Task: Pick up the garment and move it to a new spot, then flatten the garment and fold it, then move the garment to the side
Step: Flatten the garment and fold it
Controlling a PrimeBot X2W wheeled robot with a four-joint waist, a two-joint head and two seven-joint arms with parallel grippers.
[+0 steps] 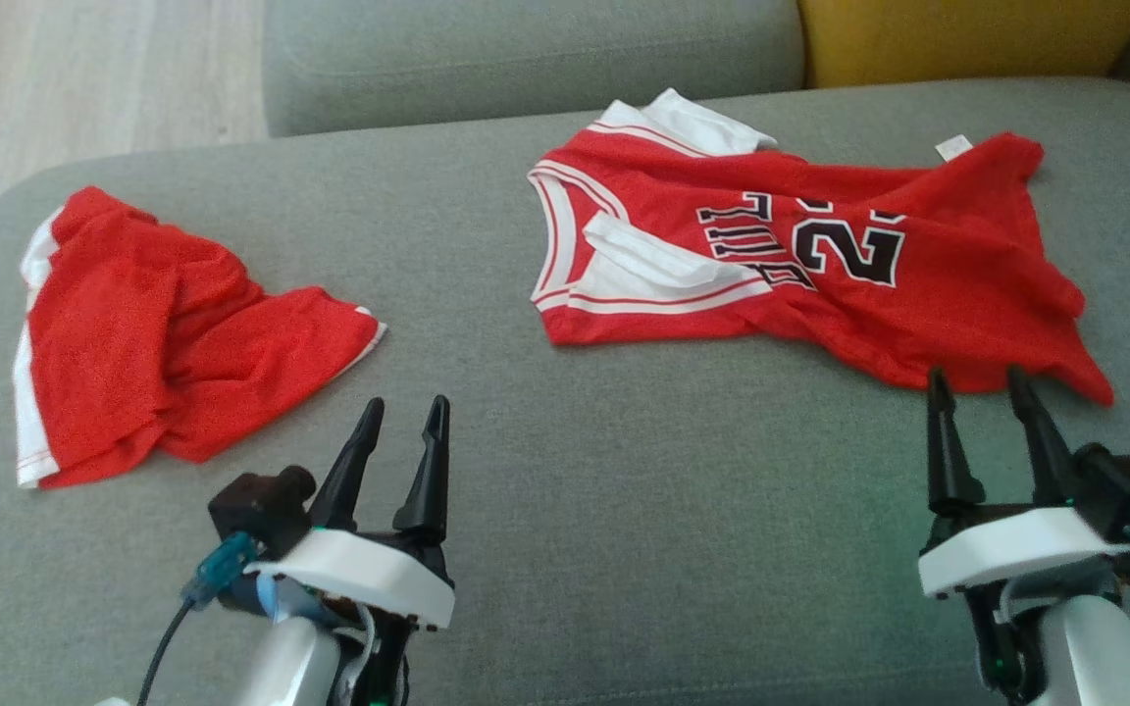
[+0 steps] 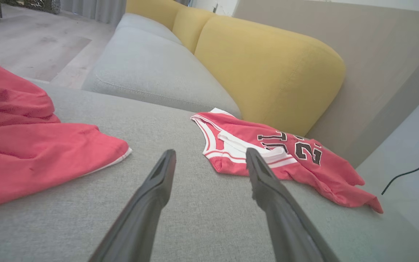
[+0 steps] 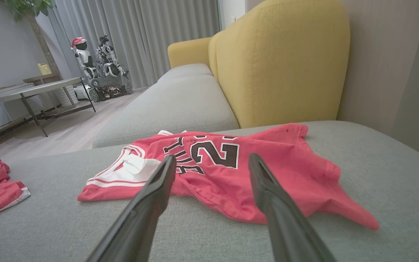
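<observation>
My left gripper (image 1: 406, 402) and right gripper (image 1: 975, 373) both stand wide and empty, and the red jersey (image 1: 800, 265), rumpled on the grey cushion (image 1: 624, 490) just ahead of the right one, looks light, limp and slippery, so I would pinch its near hem.

Grey sofa (image 1: 565, 510), yellow backrest (image 3: 282, 62) (rounded), curtains (image 3: 140, 32) — robot figures (image 3: 108, 60)

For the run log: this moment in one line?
jersey: rumpled on grey cushion | red shorts: heaped at left | left gripper: open, empty | right gripper: open, empty, by jersey's near edge
</observation>
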